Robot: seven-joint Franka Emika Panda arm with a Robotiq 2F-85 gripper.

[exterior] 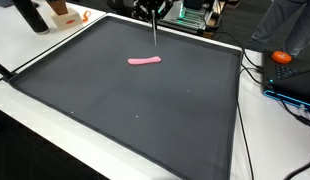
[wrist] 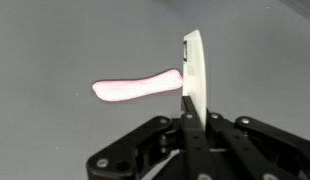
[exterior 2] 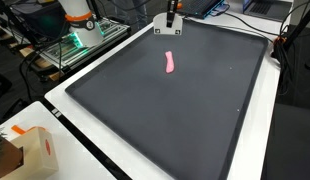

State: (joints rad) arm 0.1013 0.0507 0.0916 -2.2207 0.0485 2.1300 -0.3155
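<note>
Wrist view showed, nearest the lens, the gripper [wrist: 192, 118] with its black fingers pressed together on the lower end of a thin white plate [wrist: 194, 65], which stood out straight from them. Judging by its look, the plate was light, stiff and broad, and likely to swivel in the grip if pushed sideways, so a hold low on its flat faces, as here, seemed the sound one. Just past its edge lay a pink piece [wrist: 138, 88], long and slightly curved, flat on the dark mat [wrist: 55, 40]. It looked soft and light, and would probably be best taken across its narrow middle. This close view gave the clamp and the overlap of plate and pink end, but not height. In an exterior view the plate [exterior: 155, 32] hung as a fine line with its tip short of the pink piece [exterior: 145, 60], though whether the tip touched the mat I could not tell. In an exterior view the pink piece [exterior 2: 170, 65] lay toward the mat's far edge, and a cardboard box [exterior 2: 35, 150] sat on the white table [exterior 2: 75, 120].
</note>
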